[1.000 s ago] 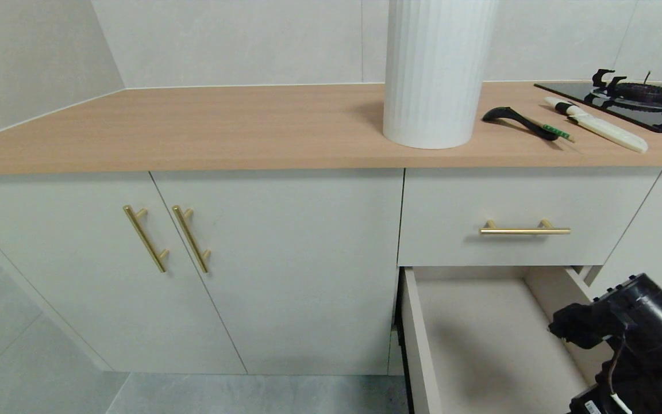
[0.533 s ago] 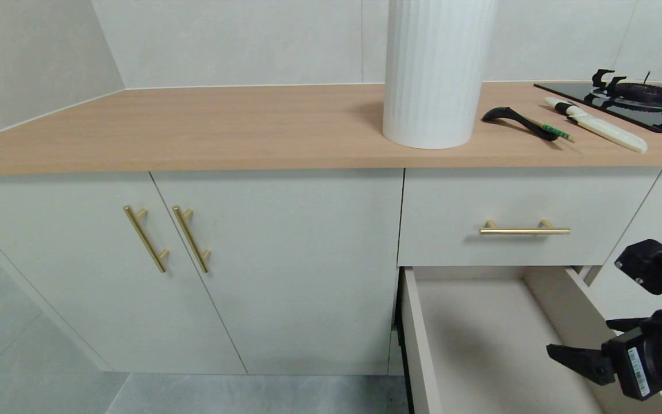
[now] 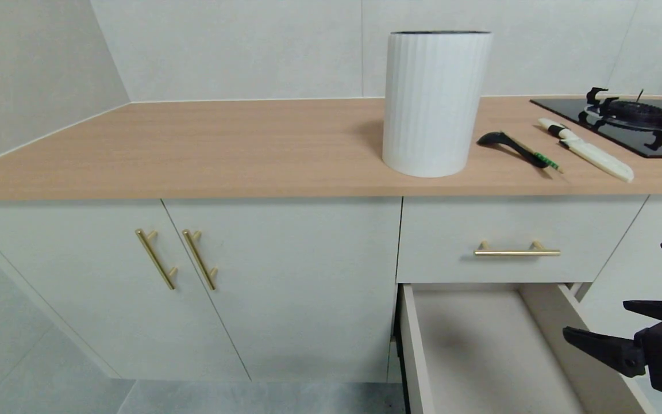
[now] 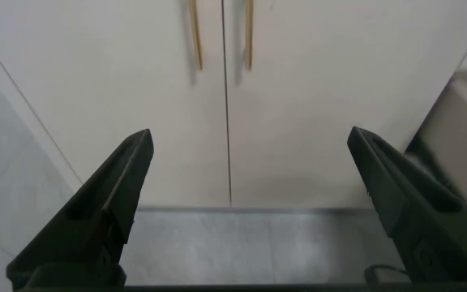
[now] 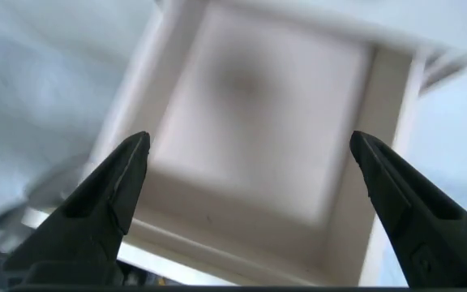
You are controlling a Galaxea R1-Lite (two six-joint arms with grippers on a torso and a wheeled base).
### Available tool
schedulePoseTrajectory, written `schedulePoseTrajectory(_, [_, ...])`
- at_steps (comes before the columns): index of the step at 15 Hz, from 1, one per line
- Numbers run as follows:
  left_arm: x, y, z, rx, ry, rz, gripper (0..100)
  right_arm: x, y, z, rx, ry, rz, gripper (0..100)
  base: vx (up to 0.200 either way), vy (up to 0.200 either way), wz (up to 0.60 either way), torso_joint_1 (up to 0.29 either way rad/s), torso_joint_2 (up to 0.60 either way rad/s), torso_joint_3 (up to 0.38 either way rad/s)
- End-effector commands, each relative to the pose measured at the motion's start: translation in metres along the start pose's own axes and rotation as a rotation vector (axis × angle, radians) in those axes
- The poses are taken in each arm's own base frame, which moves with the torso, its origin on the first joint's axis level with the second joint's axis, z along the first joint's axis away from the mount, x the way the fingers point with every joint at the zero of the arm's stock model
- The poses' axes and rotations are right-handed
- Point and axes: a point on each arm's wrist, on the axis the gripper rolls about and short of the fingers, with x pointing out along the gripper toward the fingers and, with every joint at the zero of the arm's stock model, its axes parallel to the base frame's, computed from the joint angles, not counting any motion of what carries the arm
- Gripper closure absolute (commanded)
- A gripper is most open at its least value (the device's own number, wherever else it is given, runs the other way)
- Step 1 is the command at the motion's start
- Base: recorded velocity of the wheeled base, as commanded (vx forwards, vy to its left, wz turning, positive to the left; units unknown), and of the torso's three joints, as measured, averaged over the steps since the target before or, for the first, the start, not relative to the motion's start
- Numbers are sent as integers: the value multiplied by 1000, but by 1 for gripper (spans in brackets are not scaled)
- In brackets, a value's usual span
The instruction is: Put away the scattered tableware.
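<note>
On the wooden counter (image 3: 222, 146), right of a tall white ribbed canister (image 3: 433, 102), lie a black ladle (image 3: 512, 146) with a green-tipped stick beside it and a white knife (image 3: 587, 149). Below the counter the lower drawer (image 3: 417, 356) stands pulled out, with nothing visible inside it (image 5: 258, 122). My right gripper (image 3: 607, 328) hangs open above the drawer's right side, nothing between its fingers. My left gripper (image 4: 246, 174) is open and faces the lower cabinet doors (image 4: 225, 97) with their brass handles.
A black gas hob (image 3: 635, 118) sits at the counter's far right. A shut upper drawer with a brass handle (image 3: 516, 252) is above the open one. Two cabinet doors with brass handles (image 3: 176, 267) stand to the left. Grey tiled floor (image 4: 233, 243) lies below.
The head view has tilted, so the whole scene sits lower. My right arm has risen and turned, with the open fingers now pointing left over the drawer's right side.
</note>
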Motion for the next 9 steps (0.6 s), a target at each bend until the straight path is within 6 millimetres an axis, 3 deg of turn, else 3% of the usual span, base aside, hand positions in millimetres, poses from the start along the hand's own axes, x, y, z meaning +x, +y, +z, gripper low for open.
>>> schedulePoseTrajectory(1, [0, 0, 0, -2, 1, 0, 0, -3, 0, 2, -3, -23, 5, 0, 0, 0, 0, 173, -520, -286])
schedulePoseTrajectory(4, [0, 0, 0, 0, 1, 0, 0, -2, 0, 9, -12, -40, 12, 0, 0, 0, 0, 172, -486, -297])
schedulePoseTrajectory(6, [0, 0, 0, -2, 1, 0, 0, 7, 2, 29, 0, -94, 9, 0, 0, 0, 0, 173, -435, -251])
schedulePoseTrajectory(9, [0, 0, 0, 0, 1, 0, 0, 33, 2, 69, 32, -245, -9, 0, 0, 0, 0, 56, -139, -89])
